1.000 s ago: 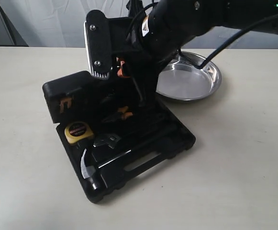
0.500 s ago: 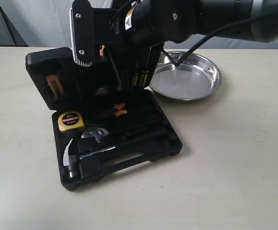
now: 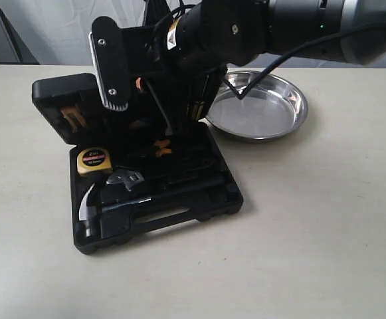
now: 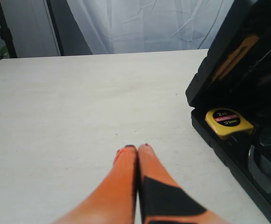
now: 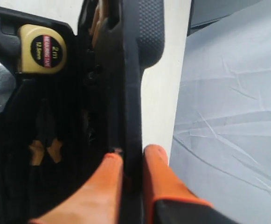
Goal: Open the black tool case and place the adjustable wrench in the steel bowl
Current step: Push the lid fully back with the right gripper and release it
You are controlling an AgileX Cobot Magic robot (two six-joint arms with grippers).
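Two grippers, only one of them free. Your right gripper (image 5: 130, 156) was clenched on the top edge of the lid (image 3: 53, 100) of the black tool case (image 3: 179, 219), holding that lid upright with one orange finger on each side of it. Your left gripper (image 4: 136, 149) was pressed closed on nothing, well above the bare table (image 4: 79, 93), nearer than the case and left of it; it did not show in the exterior view.

The adjustable wrench (image 3: 126, 179) lay flat in its slot in the near-left part of the base, just nearer than the yellow tape measure (image 3: 93, 161) and just beyond the hammer (image 3: 90, 206). Silver head pointed left, and the black handle seemed to run right, though it was hard to pick out against the black tray. So the long axis went left-right, roughly along the case's near edge.

From the right jaws the wrench sat below and nearer, with the head off to the left. From the left jaws it sat to the right, inside the case wall, past the tape measure.

The steel bowl (image 3: 299, 106) was empty, at the far right, touching or almost touching the case's far-right corner.

Judgement: the left arm looked nearer the head end, but the bowl was on the right arm's side. You would have needed to release the lid, and I cannot tell whether it would have stood alone.
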